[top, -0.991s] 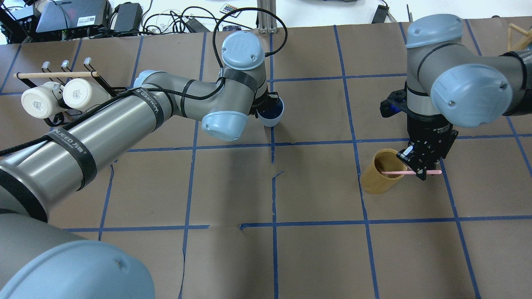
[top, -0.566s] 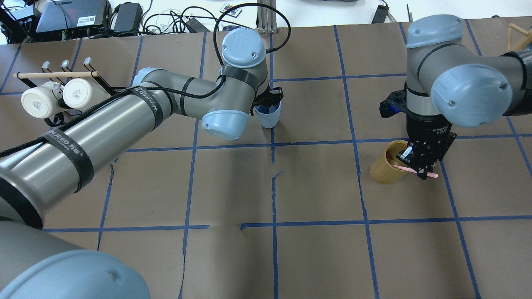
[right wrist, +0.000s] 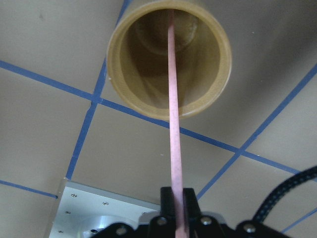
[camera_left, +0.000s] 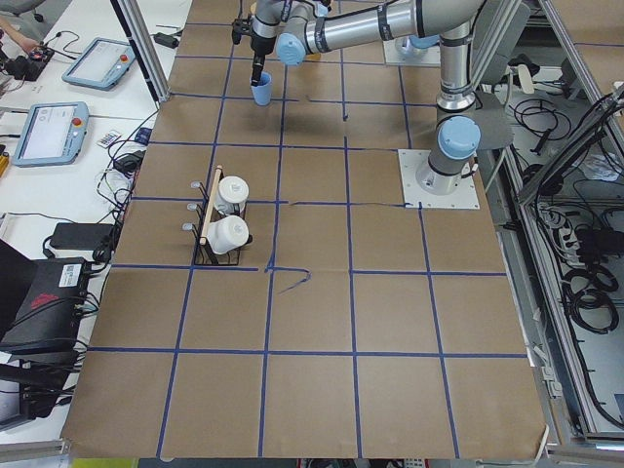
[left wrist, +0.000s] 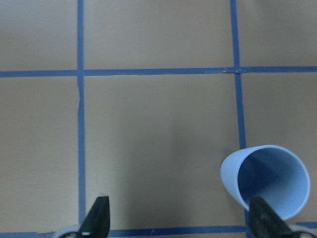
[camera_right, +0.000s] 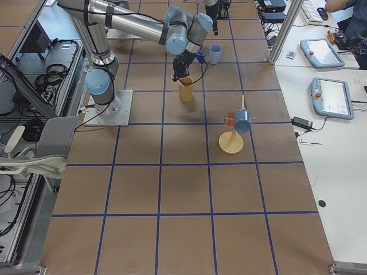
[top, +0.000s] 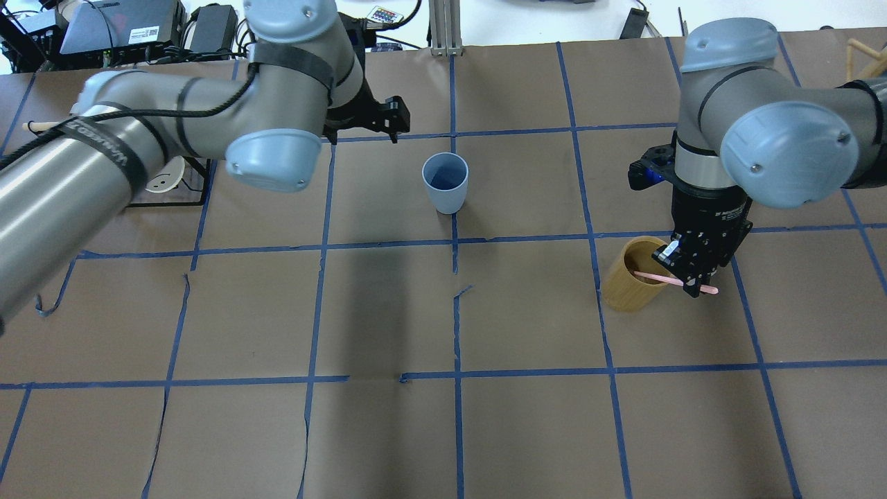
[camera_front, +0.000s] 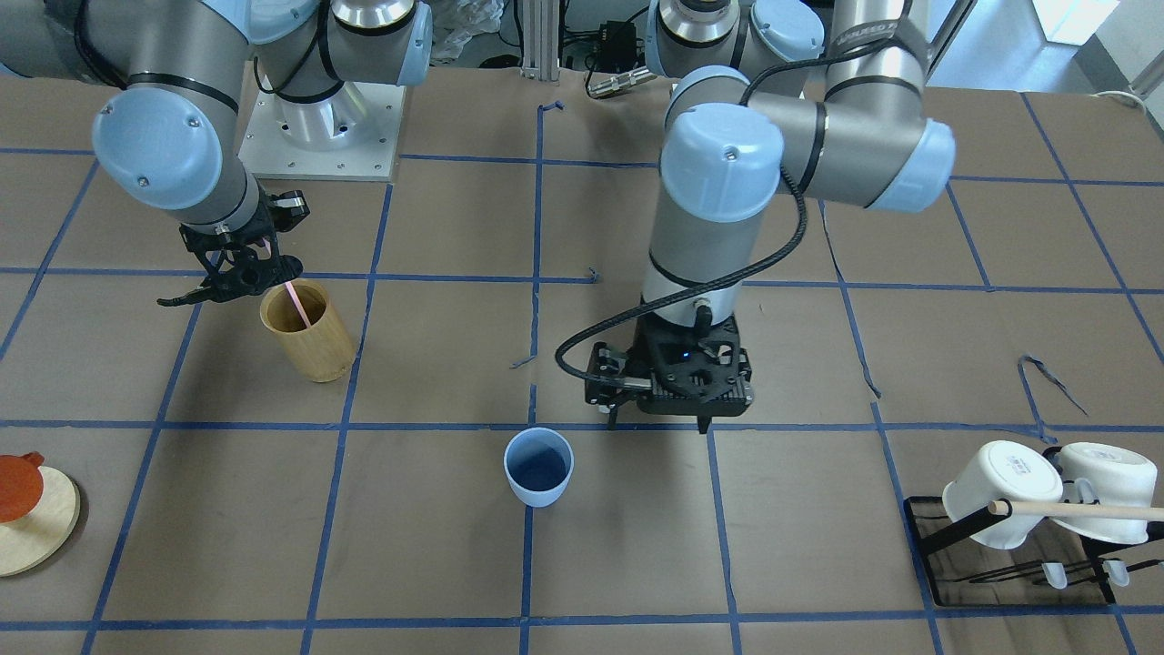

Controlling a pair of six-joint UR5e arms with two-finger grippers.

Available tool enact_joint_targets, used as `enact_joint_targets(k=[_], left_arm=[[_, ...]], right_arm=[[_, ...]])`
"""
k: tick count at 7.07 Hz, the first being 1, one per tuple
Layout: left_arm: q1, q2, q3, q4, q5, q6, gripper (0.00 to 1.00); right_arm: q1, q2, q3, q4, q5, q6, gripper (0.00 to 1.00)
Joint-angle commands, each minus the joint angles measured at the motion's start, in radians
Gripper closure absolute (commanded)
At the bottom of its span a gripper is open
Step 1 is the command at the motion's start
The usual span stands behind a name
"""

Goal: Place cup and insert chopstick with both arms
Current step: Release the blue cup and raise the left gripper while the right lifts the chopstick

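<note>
On the table (top: 388, 312) the wooden pot (top: 624, 291) sits below the right gripper (top: 687, 276), and the blue cup (top: 445, 181) stands upright, free of the left gripper (camera_front: 657, 423) nearby, whose jaws are wide apart and empty. The right one is clamped on the pink chopstick (right wrist: 174, 139) near its upper end, its tip apparently inside the pot's mouth. Light, stiff and smooth, it wants a firm pinch near the end

blue cup (camera_left: 260, 93) upright on table (camera_left: 312, 322)
</note>
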Motion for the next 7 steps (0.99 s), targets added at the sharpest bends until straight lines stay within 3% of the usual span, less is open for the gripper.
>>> enact_joint_targets(k=[1,3,5,7], left_arm=[[0.123,0.121,0.016,-0.209,-0.061,0.051,0.0],[0.171,0.177,0.103,-0.449,-0.077,0.04,0.0],[0.197,0.185,0.18,-0.532,-0.079,0.042,0.0],[0.233,0.195,0.215,-0.598,-0.102,0.043,0.0]], right_arm=[[-0.004,-0.005,-0.034,0.048,0.016,0.005,1.0],[-0.004,-0.004,-0.144,0.209,0.018,0.005,1.0],[-0.005,-0.008,-0.206,0.307,0.016,0.006,1.0],[-0.004,0.004,-0.368,0.373,0.018,0.015,1.0]])
